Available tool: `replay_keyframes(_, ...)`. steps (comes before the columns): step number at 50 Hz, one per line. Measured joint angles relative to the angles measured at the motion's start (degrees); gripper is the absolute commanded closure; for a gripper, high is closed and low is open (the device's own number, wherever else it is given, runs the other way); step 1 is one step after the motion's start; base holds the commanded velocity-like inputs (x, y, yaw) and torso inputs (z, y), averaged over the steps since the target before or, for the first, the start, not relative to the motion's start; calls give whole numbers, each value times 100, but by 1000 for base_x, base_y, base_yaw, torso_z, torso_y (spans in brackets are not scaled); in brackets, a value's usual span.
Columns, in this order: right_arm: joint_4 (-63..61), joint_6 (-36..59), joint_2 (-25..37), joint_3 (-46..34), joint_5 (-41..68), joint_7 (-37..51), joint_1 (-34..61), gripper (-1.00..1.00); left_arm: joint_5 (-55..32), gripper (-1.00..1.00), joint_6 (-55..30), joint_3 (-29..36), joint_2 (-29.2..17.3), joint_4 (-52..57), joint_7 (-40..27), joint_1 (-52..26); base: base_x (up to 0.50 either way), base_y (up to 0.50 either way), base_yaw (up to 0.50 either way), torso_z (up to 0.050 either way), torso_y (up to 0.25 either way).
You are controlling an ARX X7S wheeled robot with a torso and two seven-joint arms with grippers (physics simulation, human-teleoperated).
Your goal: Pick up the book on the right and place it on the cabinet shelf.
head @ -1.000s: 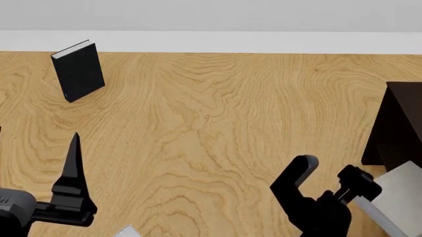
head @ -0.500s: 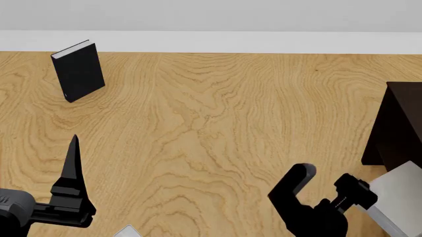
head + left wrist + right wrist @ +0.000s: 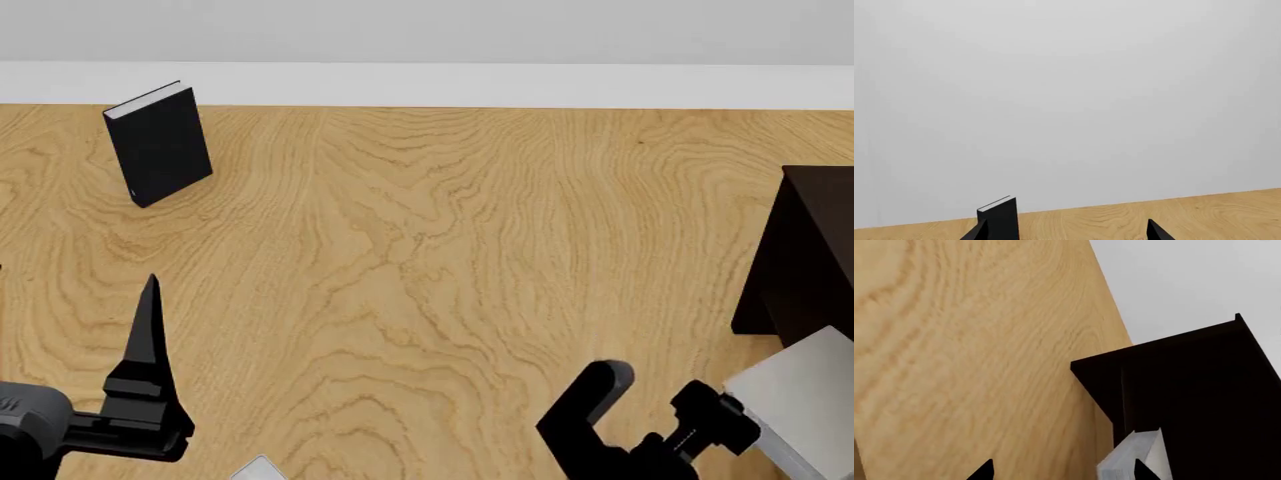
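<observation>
The right end effector (image 3: 647, 425) stands open beside the grey book (image 3: 801, 400), which rests near the dark cabinet (image 3: 811, 250) on the bench (image 3: 441, 250). Grasping is in hand; next, it should close on the book.

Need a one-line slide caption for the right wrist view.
Right wrist view: light-grey book at the right fingertip, facing the dark cabinet on the wooden tabletop.
</observation>
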Motion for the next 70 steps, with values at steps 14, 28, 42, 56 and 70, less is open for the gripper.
replay_keyframes(14, -947, 551, 228, 14, -10, -60, -424, -100, -77, -100, 4, 36, -71, -2, -87, -6, 0, 0, 0, 0, 0)
replay_keyframes(28, -776, 556, 181, 34, -19, -234, -363, -100, -151, -100, 20, 71, -136, -18, -169, -17, 1, 0, 0, 0, 0)
replay_keyframes(42, -229, 534, 40, 34, -109, -819, -26, -100, -207, -100, 27, 103, -193, -25, -258, -27, 7, 0, 3, -3, 0)
replay_keyframes(56, 596, 598, -295, -169, -650, -1613, 468, -100, -228, -100, 40, 120, -230, -33, -355, -34, 14, 0, 4, -10, 0)
replay_keyframes(70, 886, 309, -538, 750, -1759, -1744, 379, -100, 43, -100, 1, -6, 7, -15, -66, -25, -3, -1, 1, 3, 0)
